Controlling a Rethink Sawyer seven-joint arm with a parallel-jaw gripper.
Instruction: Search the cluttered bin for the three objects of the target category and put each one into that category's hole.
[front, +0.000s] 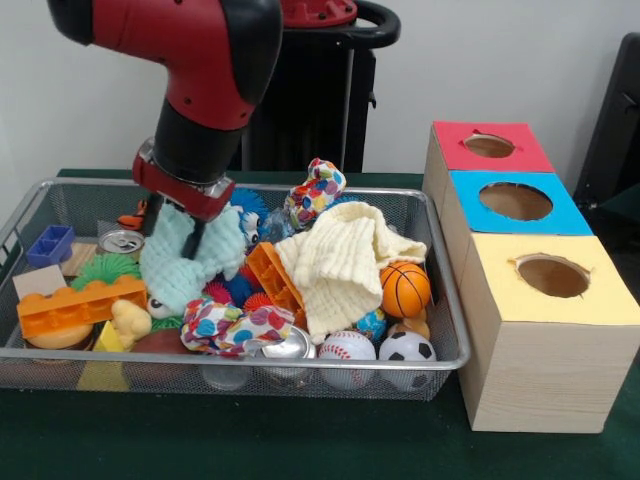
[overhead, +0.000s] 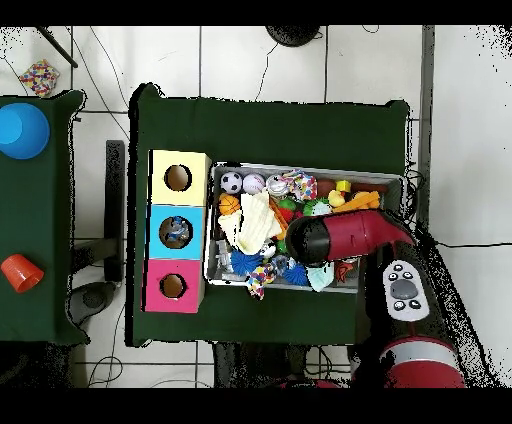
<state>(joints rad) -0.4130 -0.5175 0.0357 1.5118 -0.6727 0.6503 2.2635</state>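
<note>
Claw (front: 187, 232) sits down in the wire bin (front: 440, 300), apparently closed on the pale mint plush toy (front: 180, 262) at the bin's middle. Lifting could snag the cream cloth (front: 340, 262) or drag out the orange brick (front: 272, 278) touching it

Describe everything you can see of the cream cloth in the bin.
The cloth is a pale cream, ribbed or waffle-textured fabric, soft-looking, lying crumpled in loose folds on top of the clutter around the middle of the bin. It drapes over an orange block at one side and touches the basketball at the other; its lower edge hangs toward the baseball. A patterned plush sits just behind it. The tool is not touching it. From overhead it shows as a light patch near the boxes.
</note>
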